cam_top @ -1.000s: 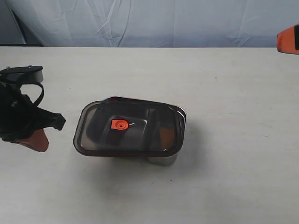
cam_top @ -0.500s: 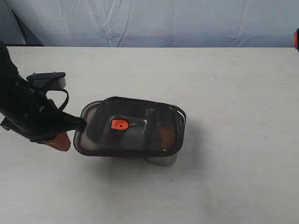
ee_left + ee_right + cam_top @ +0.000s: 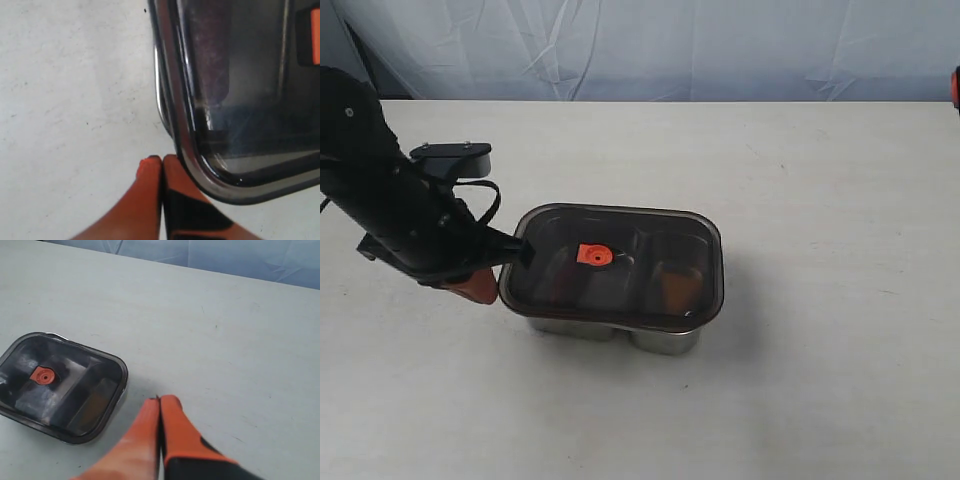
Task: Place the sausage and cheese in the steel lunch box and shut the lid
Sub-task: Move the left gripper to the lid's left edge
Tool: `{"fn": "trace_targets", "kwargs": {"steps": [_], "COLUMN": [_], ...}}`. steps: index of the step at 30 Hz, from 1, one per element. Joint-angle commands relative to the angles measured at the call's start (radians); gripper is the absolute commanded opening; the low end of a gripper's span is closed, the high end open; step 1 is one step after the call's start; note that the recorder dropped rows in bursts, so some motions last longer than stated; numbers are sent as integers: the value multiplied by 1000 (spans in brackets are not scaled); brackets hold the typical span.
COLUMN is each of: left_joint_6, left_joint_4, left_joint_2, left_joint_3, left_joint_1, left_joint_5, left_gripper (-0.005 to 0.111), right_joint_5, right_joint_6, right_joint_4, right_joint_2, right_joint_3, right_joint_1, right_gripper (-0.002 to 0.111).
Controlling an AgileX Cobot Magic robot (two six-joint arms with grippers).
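Exterior: 1 lid [image 3: 620, 265] covers 1 steel lunch box [image 3: 665, 340] mid-table, with 1 cheese [image 3: 680, 287] dim under its right half. The left gripper [image 3: 507, 260], jaws together, touches the lid's left edge. Left wrist: 2 pressed fingertips [image 3: 150, 167] beside the lid's corner. Right wrist: the right gripper [image 3: 159, 401] is pinched together, empty, right of the box.
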Motion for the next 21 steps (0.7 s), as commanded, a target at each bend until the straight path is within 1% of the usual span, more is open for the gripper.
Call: {"fn": "trace_targets", "kwargs": {"steps": [1,8,13,17,21], "left_joint_6": [-5,-11,-44,-44,-44], "left_joint_4": [3,63,121,118,118], "left_joint_2": [1,1,1,-9,-14], "left_joint_3": [-19,-21,-21,-21,-21], "left_joint_1": [-6,-6,-6,-6,-6], "left_joint_5": [-25,13,47,26,6], "left_gripper": [0,0,0,0,0], "right_joint_5": [-4,-4,-13,-91,-242], "right_joint_6": [-6,-6,0,29,29], "right_joint_4": [-13,-15,-15,39,101], "right_joint_2": [-7,-7,-7,26,120], "right_joint_3": [-5,-5,8,119,242], "right_joint_1": [-5,-5,-5,-5,-5], "right_gripper": [0,0,0,-1,-1]}}
